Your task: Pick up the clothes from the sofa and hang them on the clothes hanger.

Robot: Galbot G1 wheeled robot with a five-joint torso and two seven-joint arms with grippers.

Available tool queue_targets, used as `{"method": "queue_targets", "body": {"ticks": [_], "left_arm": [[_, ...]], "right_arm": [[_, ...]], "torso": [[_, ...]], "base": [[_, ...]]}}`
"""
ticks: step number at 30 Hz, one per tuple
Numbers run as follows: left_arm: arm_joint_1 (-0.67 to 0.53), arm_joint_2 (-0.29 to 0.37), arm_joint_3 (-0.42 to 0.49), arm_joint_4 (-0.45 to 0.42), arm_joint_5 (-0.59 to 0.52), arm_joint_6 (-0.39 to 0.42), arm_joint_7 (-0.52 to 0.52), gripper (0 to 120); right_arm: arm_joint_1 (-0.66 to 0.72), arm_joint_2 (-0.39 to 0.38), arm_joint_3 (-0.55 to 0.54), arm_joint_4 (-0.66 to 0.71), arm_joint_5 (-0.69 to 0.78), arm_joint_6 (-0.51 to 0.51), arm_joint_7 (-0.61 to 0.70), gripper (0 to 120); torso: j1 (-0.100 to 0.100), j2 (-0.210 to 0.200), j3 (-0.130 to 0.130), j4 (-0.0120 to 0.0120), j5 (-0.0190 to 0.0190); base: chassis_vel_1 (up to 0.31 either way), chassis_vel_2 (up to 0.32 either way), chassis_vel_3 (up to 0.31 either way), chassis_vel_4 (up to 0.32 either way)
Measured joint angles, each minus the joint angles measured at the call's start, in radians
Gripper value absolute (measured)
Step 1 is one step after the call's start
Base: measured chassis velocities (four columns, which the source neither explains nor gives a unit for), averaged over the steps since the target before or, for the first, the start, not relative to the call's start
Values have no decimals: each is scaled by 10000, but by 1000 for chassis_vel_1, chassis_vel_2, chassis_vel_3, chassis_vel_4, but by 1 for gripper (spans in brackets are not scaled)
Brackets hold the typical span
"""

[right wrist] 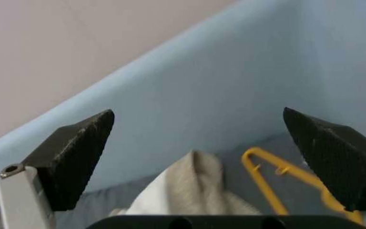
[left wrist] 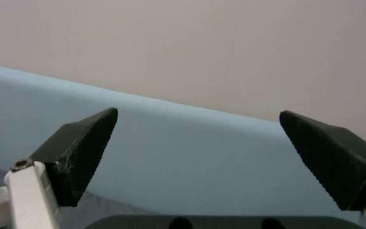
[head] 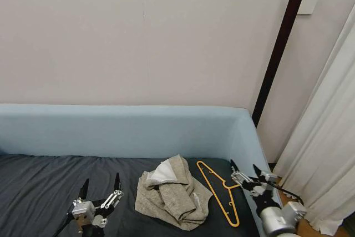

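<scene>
On sofa (head: 111, 131), clothes (head: 172, 192) beside yellow hanger (head: 215, 195), left pincer (head: 101, 180), right pincer (head: 243, 165) spread

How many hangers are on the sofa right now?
1. The yellow hanger lies on the dark sofa seat, between the beige garment pile and the right hand. The left hand is left of the pile. The pile could hide another.

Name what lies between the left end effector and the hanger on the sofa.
The crumpled garment lies between the left end effector and the hanger, as the head view shows.
</scene>
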Motion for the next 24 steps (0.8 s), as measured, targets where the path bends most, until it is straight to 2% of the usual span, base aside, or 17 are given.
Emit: {"method": "queue_targets", "body": {"ticks": [1,4,5,9,10,13,14,18,19,23,24], "left_arm": [[0,0,0,0,0,0,0,100],[59,-11,-286,-36,114,-125,5,100],[59,-11,-286,-36,114,-125,5,100],[103,-67,-524,-26,349,-262,39,100],[103,-67,-524,-26,349,-262,39,100],[204,-195,-582,-21,479,-369,50,100],[204,-195,-582,-21,479,-369,50,100],[353,-365,-652,-1,641,-551,104,100],[353,-365,-652,-1,641,-551,104,100],[360,-355,-918,-13,646,-582,141,100],[360,-355,-918,-13,646,-582,141,100]], "right_arm": [[0,0,0,0,0,0,0,100],[1452,176,-911,-993,1543,-655,307,100],[1452,176,-911,-993,1543,-655,307,100],[2840,755,-1880,-2899,2551,-1406,926,100],[2840,755,-1880,-2899,2551,-1406,926,100],[3760,1318,-2410,-4475,2472,-1731,866,100],[3760,1318,-2410,-4475,2472,-1731,866,100],[5228,2312,-2881,-7075,1899,-1809,-156,100],[5228,2312,-2881,-7075,1899,-1809,-156,100],[6138,3144,-2914,-8872,1328,-1789,-1261,100],[6138,3144,-2914,-8872,1328,-1789,-1261,100]], "torso": [[0,0,0,0,0],[0,-1,1,0,-2],[0,-1,1,0,-2],[1,-2,0,-2,1],[1,-2,0,-2,1],[0,-1,1,-2,-2],[0,-1,1,-2,-2],[1,-1,1,1,-3],[1,-1,1,1,-3],[0,-1,0,0,-2],[0,-1,0,0,-2]], "base": [[0,0,0,0],[0,0,0,0],[0,0,0,0],[0,0,0,0],[0,0,0,0],[0,0,0,0],[0,0,0,0],[0,0,0,0],[0,0,0,0],[0,0,0,0],[0,0,0,0]]}}
